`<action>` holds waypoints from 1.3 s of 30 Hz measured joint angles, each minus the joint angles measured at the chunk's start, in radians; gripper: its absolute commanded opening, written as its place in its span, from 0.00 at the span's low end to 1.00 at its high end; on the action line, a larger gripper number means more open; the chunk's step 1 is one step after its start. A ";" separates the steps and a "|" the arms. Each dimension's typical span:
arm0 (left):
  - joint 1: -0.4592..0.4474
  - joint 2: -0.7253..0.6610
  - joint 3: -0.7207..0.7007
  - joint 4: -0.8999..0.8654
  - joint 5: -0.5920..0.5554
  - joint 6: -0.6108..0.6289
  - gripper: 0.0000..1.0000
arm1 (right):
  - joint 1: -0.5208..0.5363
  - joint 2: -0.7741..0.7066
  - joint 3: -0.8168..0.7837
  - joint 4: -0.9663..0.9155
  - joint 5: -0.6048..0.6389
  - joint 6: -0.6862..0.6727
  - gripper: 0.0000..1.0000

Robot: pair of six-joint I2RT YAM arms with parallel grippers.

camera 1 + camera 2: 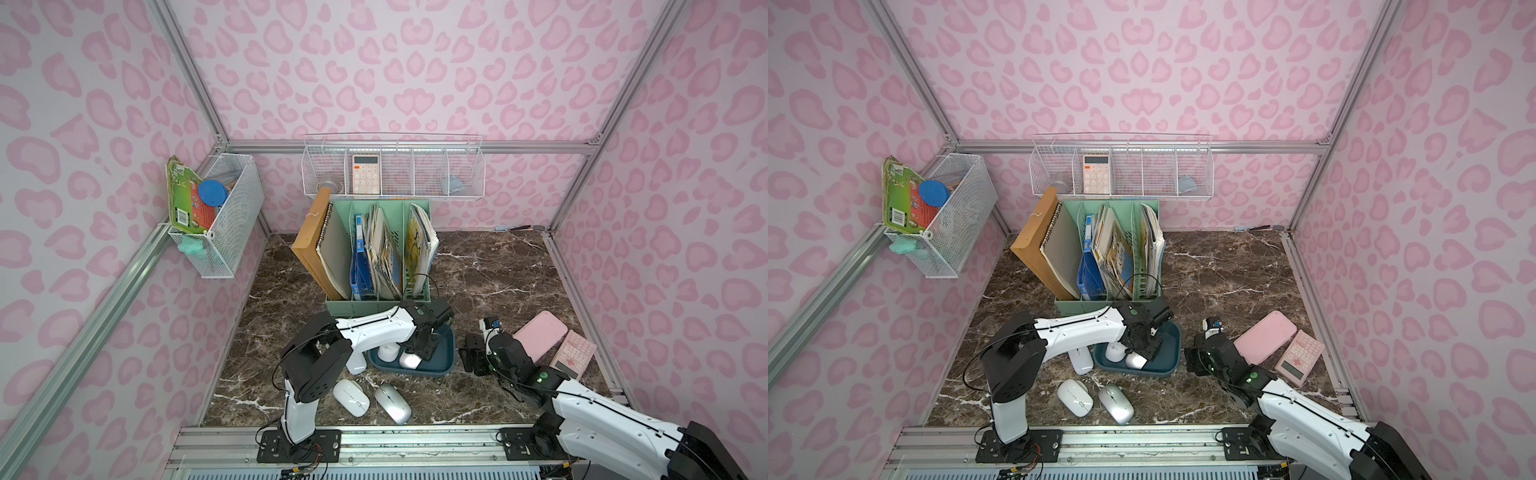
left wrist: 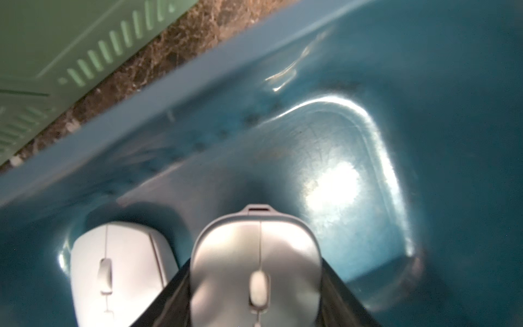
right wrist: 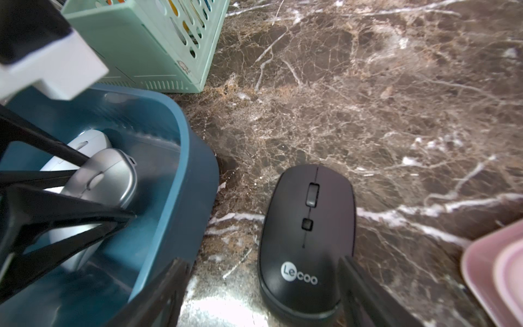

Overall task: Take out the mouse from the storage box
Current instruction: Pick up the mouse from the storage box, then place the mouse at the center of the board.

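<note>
The storage box (image 1: 440, 361), a shallow dark blue-teal tub, sits in front of the file holder in both top views. Two mice lie inside: a white mouse (image 2: 121, 269) and a silver mouse (image 2: 254, 240). My left gripper (image 2: 256, 263) reaches down into the box, its black fingers pressed against both sides of the silver mouse (image 1: 409, 360). My right gripper (image 3: 263, 260) stands open low over the table just right of the box, straddling a black mouse (image 3: 305, 226) that lies on the marble close to one finger.
On the table in front of the box lie a white mouse (image 1: 351, 397) and a silver mouse (image 1: 392, 403); another white mouse (image 1: 356, 363) sits partly under my left arm. The mint file holder (image 1: 378, 257) stands behind the box. A pink case (image 1: 540, 334) and pink calculator (image 1: 573, 351) lie right.
</note>
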 measured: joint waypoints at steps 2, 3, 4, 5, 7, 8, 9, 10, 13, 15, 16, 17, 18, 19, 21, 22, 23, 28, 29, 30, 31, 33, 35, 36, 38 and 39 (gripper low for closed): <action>-0.002 -0.006 0.006 -0.006 -0.002 0.000 0.62 | 0.000 0.000 0.000 0.000 0.000 0.000 0.86; -0.004 -0.010 0.009 -0.008 -0.002 -0.001 0.62 | 0.000 -0.001 0.000 0.000 0.000 0.000 0.86; -0.005 -0.016 0.011 -0.011 -0.003 -0.003 0.62 | 0.000 -0.002 0.000 0.000 0.000 0.000 0.86; -0.007 -0.023 0.015 -0.016 -0.006 -0.003 0.62 | 0.000 -0.004 0.000 0.000 0.000 0.000 0.86; -0.009 -0.035 0.019 -0.021 -0.012 -0.004 0.61 | 0.000 -0.010 0.000 0.000 0.000 0.000 0.86; -0.009 -0.040 0.022 -0.028 -0.018 -0.004 0.61 | 0.000 -0.013 0.000 0.000 0.000 0.000 0.86; -0.009 -0.044 0.026 -0.035 -0.020 -0.005 0.61 | 0.000 -0.016 0.000 0.000 0.000 0.000 0.86; -0.009 -0.048 0.032 -0.044 -0.024 -0.007 0.61 | 0.000 -0.020 0.000 0.000 0.000 0.000 0.86; -0.010 -0.054 0.047 -0.062 -0.029 -0.011 0.60 | 0.000 -0.029 0.000 0.000 0.000 0.000 0.86; -0.013 -0.064 0.055 -0.077 -0.035 -0.012 0.60 | 0.000 -0.033 0.000 0.000 0.000 0.000 0.86; -0.014 -0.073 0.058 -0.088 -0.041 -0.016 0.60 | 0.000 -0.035 -0.001 0.000 0.000 0.000 0.86; -0.018 -0.084 0.060 -0.096 -0.048 -0.024 0.60 | 0.000 -0.038 -0.002 0.000 0.000 0.000 0.86; -0.021 -0.095 0.063 -0.101 -0.048 -0.027 0.60 | 0.000 -0.042 -0.003 0.000 0.000 0.000 0.86; -0.025 -0.108 0.064 -0.107 -0.050 -0.029 0.59 | 0.000 -0.046 -0.005 0.000 0.000 0.000 0.86; -0.032 -0.134 0.064 -0.120 -0.051 -0.034 0.59 | 0.000 -0.053 -0.006 0.000 0.001 0.000 0.86; -0.036 -0.146 0.064 -0.126 -0.051 -0.035 0.59 | 0.000 -0.057 -0.007 -0.001 0.001 0.000 0.86; -0.040 -0.159 0.064 -0.132 -0.050 -0.040 0.59 | 0.000 -0.060 -0.008 0.000 0.001 0.000 0.86; -0.100 -0.190 0.057 -0.160 -0.041 -0.055 0.58 | 0.000 -0.078 -0.011 -0.006 0.007 0.001 0.86; -0.118 -0.196 0.053 -0.168 -0.037 -0.056 0.58 | 0.000 -0.085 -0.012 -0.008 0.011 0.002 0.86; -0.132 -0.201 0.050 -0.174 -0.036 -0.058 0.58 | 0.000 -0.092 -0.012 -0.010 0.015 0.003 0.86; -0.151 -0.207 0.045 -0.177 -0.035 -0.060 0.58 | 0.000 -0.100 -0.012 -0.015 0.022 0.005 0.86; -0.181 -0.213 0.039 -0.175 -0.028 -0.063 0.58 | -0.001 -0.117 -0.013 -0.025 0.038 0.023 0.86; -0.209 -0.214 0.032 -0.174 -0.026 -0.063 0.58 | -0.001 -0.138 -0.014 -0.040 0.061 0.035 0.86; -0.220 -0.213 0.030 -0.173 -0.026 -0.063 0.58 | -0.001 -0.146 -0.014 -0.046 0.069 0.045 0.86; -0.247 -0.204 0.026 -0.171 -0.024 -0.063 0.58 | -0.001 -0.169 -0.014 -0.061 0.085 0.052 0.86; -0.256 -0.194 0.026 -0.170 -0.020 -0.063 0.58 | -0.001 -0.181 -0.014 -0.067 0.094 0.060 0.86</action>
